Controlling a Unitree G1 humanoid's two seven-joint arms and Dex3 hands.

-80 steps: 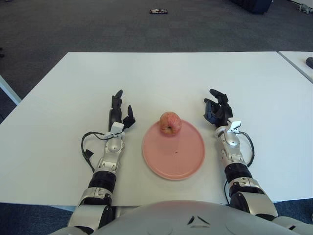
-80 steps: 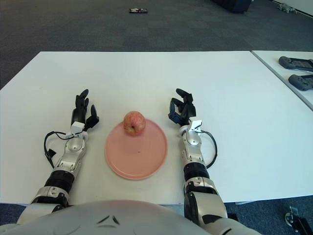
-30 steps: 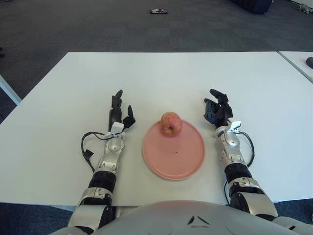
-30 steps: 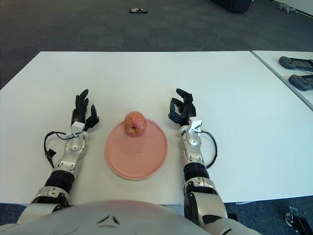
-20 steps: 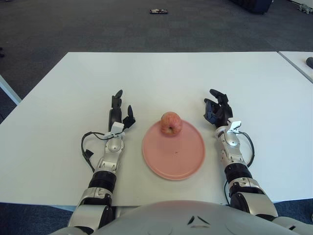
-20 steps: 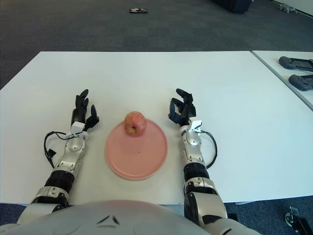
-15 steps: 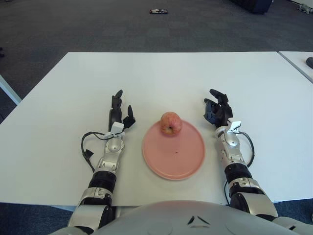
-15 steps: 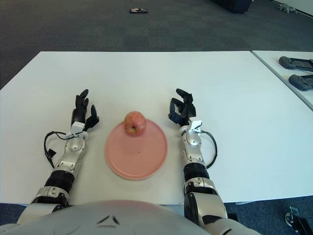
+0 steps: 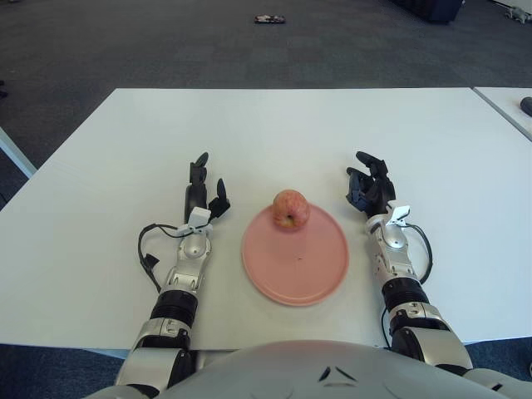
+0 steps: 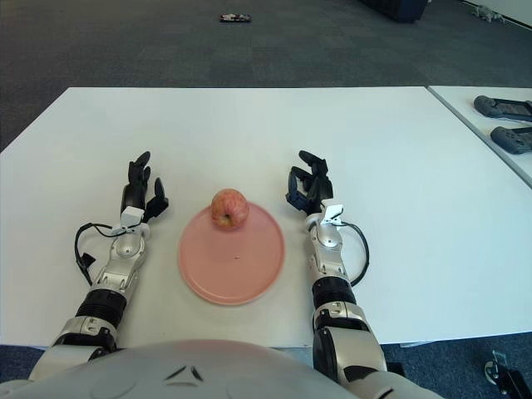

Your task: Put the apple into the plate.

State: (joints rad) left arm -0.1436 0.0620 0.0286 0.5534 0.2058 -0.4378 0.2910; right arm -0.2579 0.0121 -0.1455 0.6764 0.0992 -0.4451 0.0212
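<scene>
One Apple, Already on the Plate

One apple point(image 9: 290, 209), red and yellow with its stem dimple turned toward the camera, sat on the far part of the pink plate point(image 9: 295, 258), inside the rim. The plate was round, shallow and plain, with a tiny dark speck near its middle.

Both hands flanked the plate and touched neither it nor the fruit. The left hand point(image 9: 199, 193) showed just to the left of the plate, its dark fingers point(image 9: 196, 173) stretched forward and spread, holding nothing. The right hand point(image 9: 368, 189) showed just to the right of the plate, its fingers point(image 9: 371, 164) loosely bent yet apart, also holding nothing.

Under everything lay a white table point(image 9: 274, 133). A second white table point(image 10: 490, 133) stood beside it on the right, carrying two dark handheld controllers point(image 10: 503, 120). Dark grey carpet point(image 9: 166, 41) covered the floor beyond, where a small dark object point(image 9: 269, 18) lay well away from the table.
</scene>
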